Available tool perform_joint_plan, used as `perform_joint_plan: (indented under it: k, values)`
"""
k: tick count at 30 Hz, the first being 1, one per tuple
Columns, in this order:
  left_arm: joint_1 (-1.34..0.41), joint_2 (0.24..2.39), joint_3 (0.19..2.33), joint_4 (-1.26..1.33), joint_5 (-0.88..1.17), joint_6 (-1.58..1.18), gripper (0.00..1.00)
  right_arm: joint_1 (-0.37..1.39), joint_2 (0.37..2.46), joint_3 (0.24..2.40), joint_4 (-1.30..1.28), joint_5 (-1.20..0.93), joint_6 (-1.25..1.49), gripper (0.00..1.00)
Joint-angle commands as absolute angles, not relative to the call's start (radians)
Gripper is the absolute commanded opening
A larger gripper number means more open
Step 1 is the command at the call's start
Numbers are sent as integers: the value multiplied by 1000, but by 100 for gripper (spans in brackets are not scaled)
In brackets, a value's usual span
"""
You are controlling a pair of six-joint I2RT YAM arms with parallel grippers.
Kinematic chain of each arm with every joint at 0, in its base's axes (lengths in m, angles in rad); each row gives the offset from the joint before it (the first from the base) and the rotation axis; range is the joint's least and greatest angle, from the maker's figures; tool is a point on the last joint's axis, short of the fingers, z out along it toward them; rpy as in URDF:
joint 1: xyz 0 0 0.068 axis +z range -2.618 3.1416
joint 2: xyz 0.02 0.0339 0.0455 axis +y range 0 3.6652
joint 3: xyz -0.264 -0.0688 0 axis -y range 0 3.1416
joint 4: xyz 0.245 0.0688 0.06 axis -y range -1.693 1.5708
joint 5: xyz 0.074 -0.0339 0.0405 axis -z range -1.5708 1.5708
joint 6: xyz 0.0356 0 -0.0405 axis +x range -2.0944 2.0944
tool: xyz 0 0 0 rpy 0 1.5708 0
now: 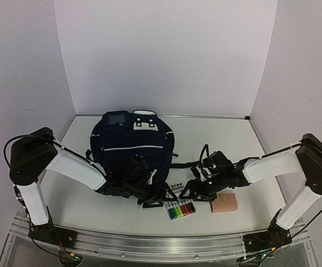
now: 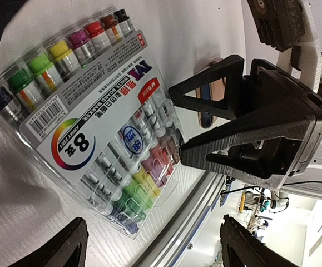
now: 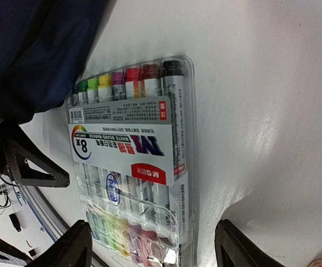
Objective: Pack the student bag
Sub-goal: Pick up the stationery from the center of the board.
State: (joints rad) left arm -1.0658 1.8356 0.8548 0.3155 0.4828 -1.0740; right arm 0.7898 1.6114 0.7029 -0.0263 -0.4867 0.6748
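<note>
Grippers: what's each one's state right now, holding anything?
Left gripper: open, empty, by the marker pack.
Right gripper: open, empty, fingers on either side of the marker pack's end, not clamped.

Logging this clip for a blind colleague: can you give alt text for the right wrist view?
A clear pack of coloured markers lies flat on the white table, its near end framed by the fingertips of the open right gripper. The navy student bag fills the upper left corner.
</note>
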Motion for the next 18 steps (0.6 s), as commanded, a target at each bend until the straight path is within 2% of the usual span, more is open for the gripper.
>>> perform_joint_plan:
  k: [1, 13, 18]
  values:
    - [-1037, 1899, 875, 271, 537, -1089, 82, 787, 1642, 720, 61, -545, 713, 73]
    - [-1022, 1983, 875, 262, 580, -1065, 81, 788, 1627, 701, 157, -630, 805, 73]
    - [-1019, 1986, 879, 270, 591, -1059, 81, 788, 1539, 685, 215, -673, 874, 69]
